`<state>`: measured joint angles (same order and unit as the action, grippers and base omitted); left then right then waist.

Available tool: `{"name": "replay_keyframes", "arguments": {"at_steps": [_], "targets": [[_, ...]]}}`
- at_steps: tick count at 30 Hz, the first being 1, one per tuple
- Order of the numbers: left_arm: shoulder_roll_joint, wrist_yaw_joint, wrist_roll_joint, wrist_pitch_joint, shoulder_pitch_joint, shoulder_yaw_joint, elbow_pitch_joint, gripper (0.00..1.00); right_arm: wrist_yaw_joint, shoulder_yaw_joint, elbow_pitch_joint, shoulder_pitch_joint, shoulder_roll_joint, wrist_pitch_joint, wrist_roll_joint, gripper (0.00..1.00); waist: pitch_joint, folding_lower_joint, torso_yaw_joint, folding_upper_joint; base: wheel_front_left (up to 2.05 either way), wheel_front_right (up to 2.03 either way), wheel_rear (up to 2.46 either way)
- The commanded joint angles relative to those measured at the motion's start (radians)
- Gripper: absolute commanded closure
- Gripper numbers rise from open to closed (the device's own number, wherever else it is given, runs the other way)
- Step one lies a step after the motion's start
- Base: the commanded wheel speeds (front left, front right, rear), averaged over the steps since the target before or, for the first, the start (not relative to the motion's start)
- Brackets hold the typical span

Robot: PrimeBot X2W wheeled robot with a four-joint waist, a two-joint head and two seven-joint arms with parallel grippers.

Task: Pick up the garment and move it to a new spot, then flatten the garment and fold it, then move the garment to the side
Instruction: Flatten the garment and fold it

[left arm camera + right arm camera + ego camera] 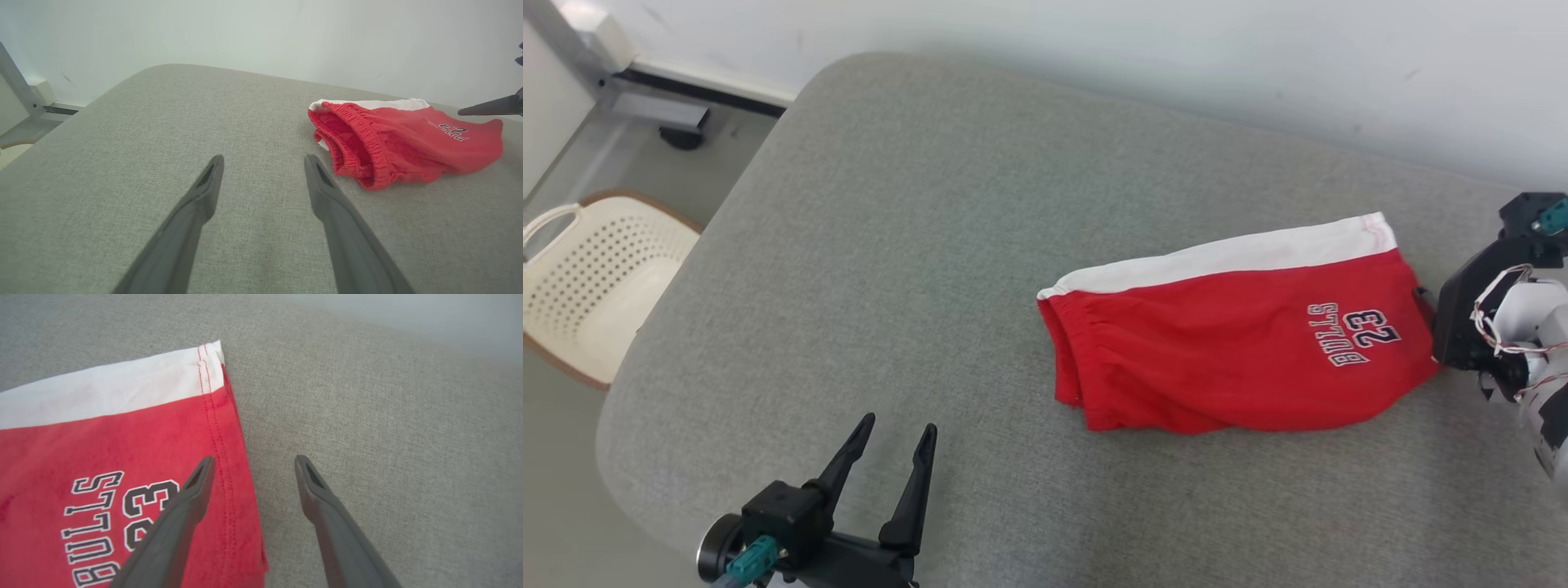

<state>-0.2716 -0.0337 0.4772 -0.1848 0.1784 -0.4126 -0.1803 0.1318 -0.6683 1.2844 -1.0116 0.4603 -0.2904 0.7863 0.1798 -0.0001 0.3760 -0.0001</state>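
**On the grey cushion: shorts lie folded, both grippers spread**

Across most of the head view we see a grey fabric cushion (890,245) with rounded corners, and a pale wall (1094,49) behind it. Off its left edge, lower down, stands a cream perforated basket (596,286).

Shorts (1233,335): red, lying flat and doubled over on the right half of the cushion, long axis running left to right. A white band (1225,257) runs along the far edge. The gathered elastic waistband (359,143) is at the left end and gapes slightly open toward the left arm. The hem (218,428), with its double row of red stitching, is at the right end.

Left gripper (898,425): low at the near left of the cushion, well apart from the shorts. Its fingers are spread with bare cushion between them, and they grasp nothing.

Right gripper (254,458): at the right end of the shorts. Its fingers are released and wide apart, straddling the hem edge. In its wrist view one finger lies over the red cloth and the other over bare cushion. We cannot tell whether either tip touches the fabric. We see no cloth pinched.

Print (1356,333): "BULLS 23" in dark letters outlined in white, near the hem end. It reads sideways in the head view.
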Motion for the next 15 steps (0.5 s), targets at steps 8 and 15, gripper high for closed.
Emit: {"name": "replay_keyframes", "arguments": {"at_steps": [8,15], "targets": [[0.010,0.013,0.031,0.009,-0.041,0.001,0.043,0.00,-0.003,0.056,0.009,0.023,0.008,-0.076,-0.027,0.00,0.046,0.0001,0.041,0.0001,0.00,0.00,0.00],[0.009,0.016,0.038,0.017,-0.046,-0.010,0.055,0.00,0.000,0.098,0.012,0.072,-0.033,-0.142,-0.054,0.00,0.054,0.0001,0.044,0.0001,0.00,0.00,0.00]]}}
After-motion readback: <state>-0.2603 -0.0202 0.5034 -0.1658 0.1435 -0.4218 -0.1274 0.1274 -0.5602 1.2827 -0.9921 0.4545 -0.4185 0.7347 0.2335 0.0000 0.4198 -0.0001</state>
